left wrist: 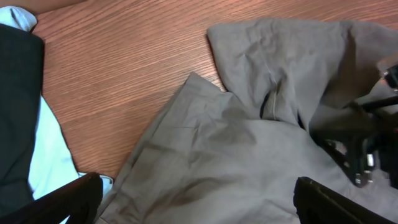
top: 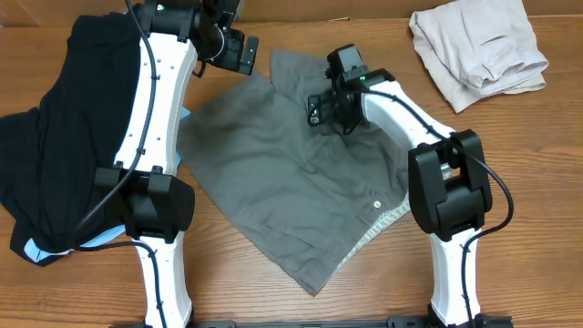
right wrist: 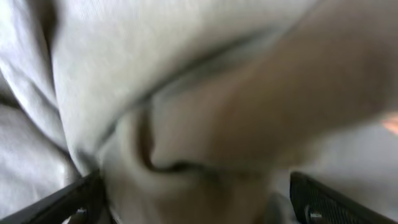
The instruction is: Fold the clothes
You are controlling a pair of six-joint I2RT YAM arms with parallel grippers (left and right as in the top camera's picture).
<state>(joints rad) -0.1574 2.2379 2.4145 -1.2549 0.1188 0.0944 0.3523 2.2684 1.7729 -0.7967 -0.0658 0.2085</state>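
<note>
Your grey-green garment [top: 291,191] lies spread across the middle of the overhead frame, mostly flat, with one flap [left wrist: 280,56] doubled over along its upper edge. Laid out like that, I'd judge, so that an edge can be picked up and carried across for a fold. Your right gripper [top: 319,107] is down on that upper part, just right of centre. Its wrist view is nothing but cloth: a thick ridge of fabric bulges up between the fingers [right wrist: 74,199], which sit far out at the two lower corners of the frame. So the jaws are spread wide with cloth in the gap, not nipped. The picture is blurred, so I can't tell whether the pads touch it. Your left gripper [top: 239,53] hangs over the garment's upper left corner, jaws likewise wide apart with nothing held, and bare table [left wrist: 124,74] and cloth below. At far left a black garment [top: 55,137] lies over something pale blue [left wrist: 50,149]. At upper right a beige pile [top: 478,50] sits well apart.
</note>
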